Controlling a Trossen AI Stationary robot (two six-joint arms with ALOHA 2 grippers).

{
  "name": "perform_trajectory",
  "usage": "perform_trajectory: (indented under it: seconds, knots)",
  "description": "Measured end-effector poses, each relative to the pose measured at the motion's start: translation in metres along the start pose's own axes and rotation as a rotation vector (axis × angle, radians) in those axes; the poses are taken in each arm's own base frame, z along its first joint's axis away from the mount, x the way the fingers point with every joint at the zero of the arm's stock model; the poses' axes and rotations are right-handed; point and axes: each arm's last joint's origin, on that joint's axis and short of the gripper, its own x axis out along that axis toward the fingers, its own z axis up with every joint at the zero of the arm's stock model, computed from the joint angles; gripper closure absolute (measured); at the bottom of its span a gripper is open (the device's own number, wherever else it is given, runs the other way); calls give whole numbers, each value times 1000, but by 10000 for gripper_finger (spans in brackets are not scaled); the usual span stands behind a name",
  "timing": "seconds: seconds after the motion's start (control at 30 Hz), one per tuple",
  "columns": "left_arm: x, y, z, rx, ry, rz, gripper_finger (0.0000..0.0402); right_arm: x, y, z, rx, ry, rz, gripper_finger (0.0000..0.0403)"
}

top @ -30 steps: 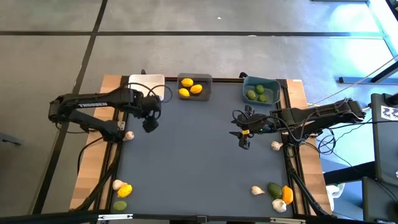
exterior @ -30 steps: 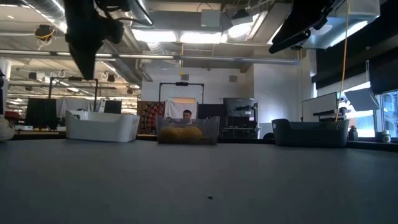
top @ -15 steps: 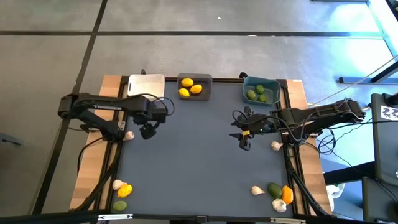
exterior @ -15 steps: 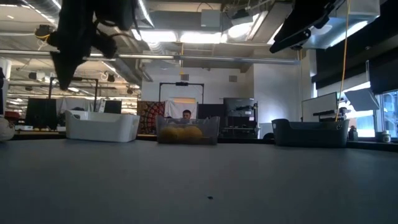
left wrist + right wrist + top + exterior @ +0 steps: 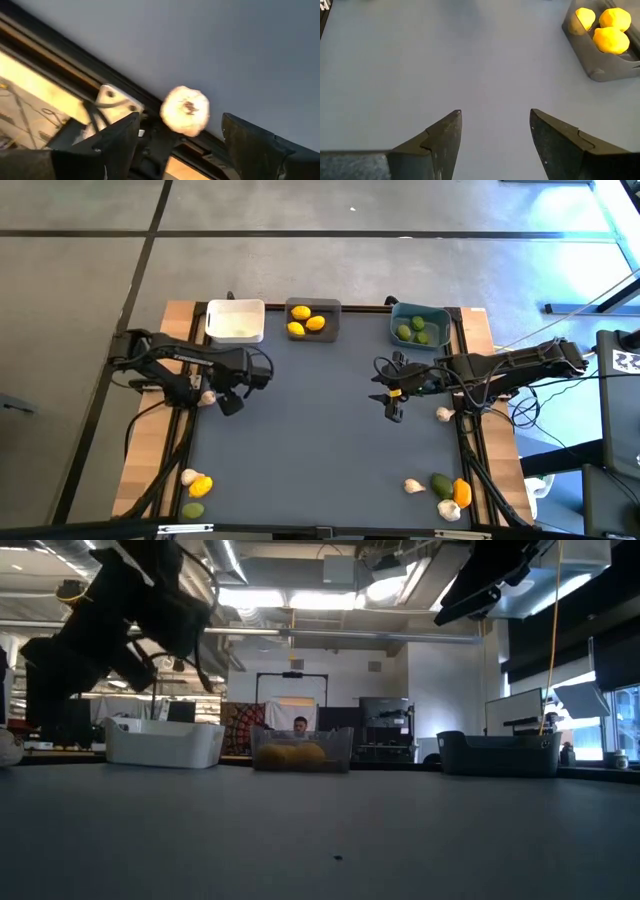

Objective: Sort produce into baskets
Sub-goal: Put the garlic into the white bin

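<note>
The left tool [image 5: 229,402] hangs low near the left edge of the dark surface [image 5: 320,440], and its two fingers are apart with nothing between them. Just beside it, right at that edge, lies a whitish garlic bulb [image 5: 208,397]; in the left wrist view this bulb [image 5: 185,110] shows between the two dark fingers but a bit ahead of them, not touching. The right tool [image 5: 392,406] hangs over the right half of the surface, and its fingers [image 5: 442,136] are apart too, holding nothing, with bare surface under them. Three baskets stand in a row along the far edge. The white basket [image 5: 235,321] is on the left. The dark grey basket [image 5: 313,321] in the middle holds three yellow lemons [image 5: 299,313]. The teal basket [image 5: 419,326] on the right holds green limes [image 5: 405,332]. More produce is still loose on the surface. Near the front left corner lie a garlic bulb [image 5: 188,476], an orange-yellow fruit [image 5: 201,486] and a green lime [image 5: 193,510]. Near the right edge, close to the right arm, lies one more garlic bulb [image 5: 443,414]. At the front right corner are a garlic bulb [image 5: 413,486], a dark green avocado [image 5: 441,483], an orange fruit [image 5: 462,493] and another garlic bulb [image 5: 449,509], all close together.
</note>
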Motion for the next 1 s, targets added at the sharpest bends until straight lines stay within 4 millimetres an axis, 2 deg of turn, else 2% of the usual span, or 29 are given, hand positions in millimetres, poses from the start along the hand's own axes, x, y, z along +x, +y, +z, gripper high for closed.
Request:
perform_trajectory:
  seconds: [0.37, 1.0]
  knots:
    - [25, -10, 11, 54, 173, 56, 125, 0, 0, 0, 1, -3, 1, 171]
    - [41, -18, 22, 142, 282, 107, 125, 0, 0, 0, -1, 2, 0, 171]
